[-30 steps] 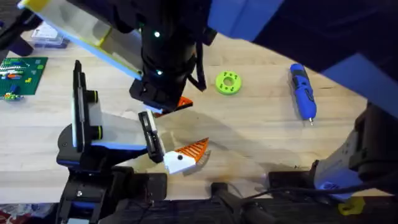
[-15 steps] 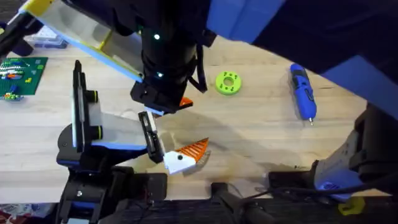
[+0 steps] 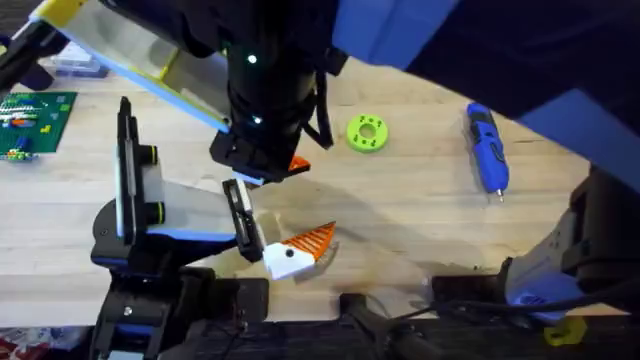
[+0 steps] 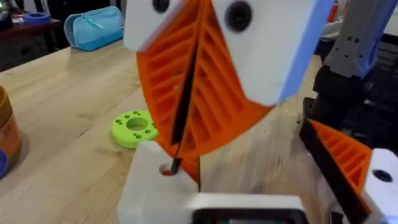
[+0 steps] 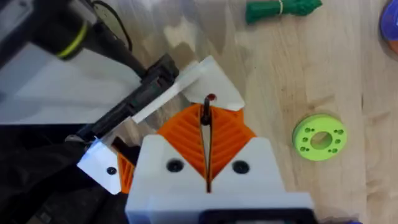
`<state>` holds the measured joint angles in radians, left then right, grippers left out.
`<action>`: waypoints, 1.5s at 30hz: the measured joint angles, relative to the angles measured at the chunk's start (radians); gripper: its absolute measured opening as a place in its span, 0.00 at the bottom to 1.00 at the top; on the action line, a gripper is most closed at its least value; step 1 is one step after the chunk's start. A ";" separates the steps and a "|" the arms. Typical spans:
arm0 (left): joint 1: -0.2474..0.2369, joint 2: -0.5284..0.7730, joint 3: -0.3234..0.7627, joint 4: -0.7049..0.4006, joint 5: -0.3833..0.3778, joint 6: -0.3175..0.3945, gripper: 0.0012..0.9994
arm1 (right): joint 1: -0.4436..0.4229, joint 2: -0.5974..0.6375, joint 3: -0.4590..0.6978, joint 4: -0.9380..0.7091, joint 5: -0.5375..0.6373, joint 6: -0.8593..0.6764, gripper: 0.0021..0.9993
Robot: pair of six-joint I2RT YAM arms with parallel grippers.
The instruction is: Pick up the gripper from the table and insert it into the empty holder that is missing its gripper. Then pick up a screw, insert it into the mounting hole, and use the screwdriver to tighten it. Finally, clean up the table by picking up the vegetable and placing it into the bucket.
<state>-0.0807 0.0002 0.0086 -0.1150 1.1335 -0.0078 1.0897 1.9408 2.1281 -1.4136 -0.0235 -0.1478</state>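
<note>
My right gripper [image 3: 293, 163] [image 5: 206, 121] [image 4: 186, 115] reaches across the table [image 3: 420, 210], its white fingers and orange ribbed pads shut on a thin black screw [image 5: 205, 109] [image 4: 178, 148]. The screw's tip sits at a red-ringed hole in the white gripper part [image 5: 208, 74] [image 4: 155, 186] on the holder's narrow black arm [image 5: 146, 93]. The holder [image 3: 150, 195] stands at the left. That arm is part of my left gripper [image 3: 300, 245] [image 5: 107, 167]. The blue screwdriver [image 3: 487, 148] lies at the right. A green vegetable [image 5: 283, 9] lies on the wood, and the orange-brown bucket [image 4: 6, 127] shows at a view's edge.
A lime-green disc with holes [image 3: 367, 133] [image 4: 134, 127] [image 5: 319, 138] lies between the holder and the screwdriver. A green circuit board [image 3: 35, 118] and a clear parts box [image 3: 75, 58] sit at the far left. A large blue shape covers the overhead view's upper right.
</note>
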 joint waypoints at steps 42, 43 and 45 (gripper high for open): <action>0.000 0.000 0.000 0.000 0.000 0.000 0.99 | -0.003 0.000 0.000 0.000 0.001 -0.018 0.01; 0.000 0.000 0.000 0.000 0.000 0.000 0.99 | -0.004 0.000 0.000 0.000 0.001 -0.018 0.01; 0.000 0.000 0.000 0.000 0.000 0.000 0.99 | -0.005 0.000 0.000 0.000 0.000 -0.018 0.01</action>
<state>-0.0807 0.0002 0.0086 -0.1150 1.1333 -0.0078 1.0851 1.9407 2.1281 -1.4136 -0.0231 -0.1658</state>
